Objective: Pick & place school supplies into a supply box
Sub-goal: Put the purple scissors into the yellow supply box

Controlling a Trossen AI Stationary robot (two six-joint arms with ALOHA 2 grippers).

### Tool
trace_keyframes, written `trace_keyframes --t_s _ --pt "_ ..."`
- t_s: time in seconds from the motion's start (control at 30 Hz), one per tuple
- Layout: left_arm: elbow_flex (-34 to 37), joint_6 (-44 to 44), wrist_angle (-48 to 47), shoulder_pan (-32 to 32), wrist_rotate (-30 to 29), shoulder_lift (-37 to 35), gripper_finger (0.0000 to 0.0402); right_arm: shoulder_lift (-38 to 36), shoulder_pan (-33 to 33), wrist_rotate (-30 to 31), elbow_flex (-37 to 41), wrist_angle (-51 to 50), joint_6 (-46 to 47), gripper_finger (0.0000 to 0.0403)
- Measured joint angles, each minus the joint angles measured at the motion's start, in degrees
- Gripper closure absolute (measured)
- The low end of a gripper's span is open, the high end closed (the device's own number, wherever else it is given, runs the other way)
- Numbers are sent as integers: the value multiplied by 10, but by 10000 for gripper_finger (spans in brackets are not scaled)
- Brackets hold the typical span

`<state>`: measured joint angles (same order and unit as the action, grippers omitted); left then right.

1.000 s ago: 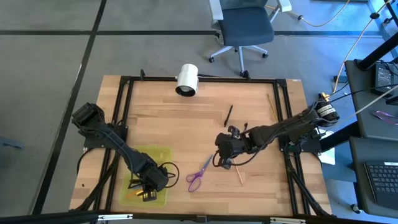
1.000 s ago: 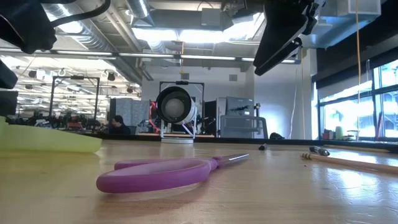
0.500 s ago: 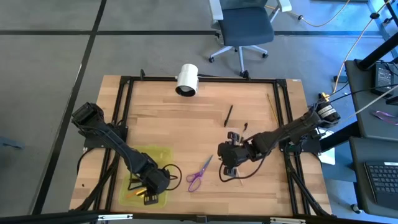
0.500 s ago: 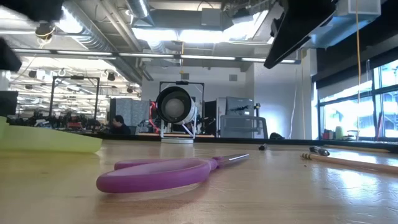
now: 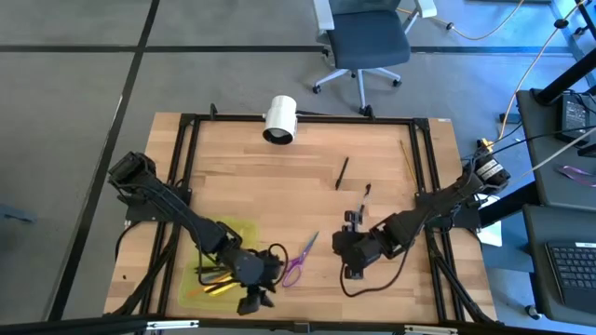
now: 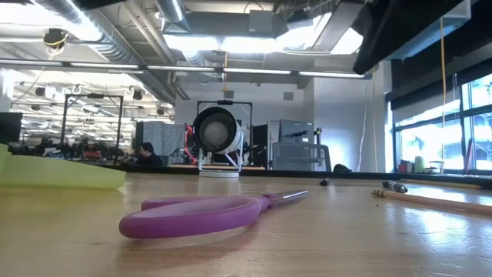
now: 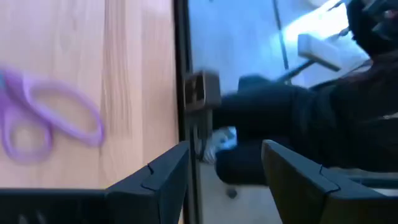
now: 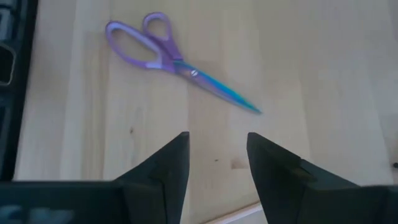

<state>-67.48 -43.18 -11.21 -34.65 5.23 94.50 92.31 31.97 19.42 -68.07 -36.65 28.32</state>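
Scissors [image 5: 299,260] with purple handles lie flat on the wooden table [image 5: 279,186], near the front edge and a little left of centre, handles toward the near left and blades pointing to the far right; in the low view they [image 6: 201,212] rest alone on the wood, and the right wrist view shows them [image 8: 174,61] closed, with a bluish sheen on the blades; the yellow-green supply box [image 5: 220,270] sits open at the near left, just left of the scissors, with a few thin pens [image 5: 216,277] lying inside, orange and dark ones among them; the left gripper [image 5: 258,296] hangs at the near edge of the table, just beside the box's right side and close to the scissor handles, its fingers [image 7: 155,180] apart and holding nothing in the left wrist view; the right gripper [image 5: 352,263] hovers to the right of the scissors, well clear of them, its fingers [image 8: 163,167] likewise spread and empty above a pencil on the wood; farther back, a black pen [image 5: 343,172] lies near the table's centre, a second dark pen [image 5: 366,194] just right of it, and a thin tan pencil [image 5: 408,158] lies by the right rail; a white cylinder [image 5: 279,119] stands at the far edge.
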Motion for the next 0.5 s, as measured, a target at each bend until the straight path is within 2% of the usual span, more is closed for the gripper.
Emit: trace_keyframes --t_s 0.1,0.2,0.5 --pt "0 76 4 4 -68 1 208 0 10 0 0 0 -1 238" --pt "0 108 3 14 -118 11 208 0 15 0 0 0 2 238" --pt "0 99 -4 31 -170 79 211 0 21 1 0 -23 14 238"
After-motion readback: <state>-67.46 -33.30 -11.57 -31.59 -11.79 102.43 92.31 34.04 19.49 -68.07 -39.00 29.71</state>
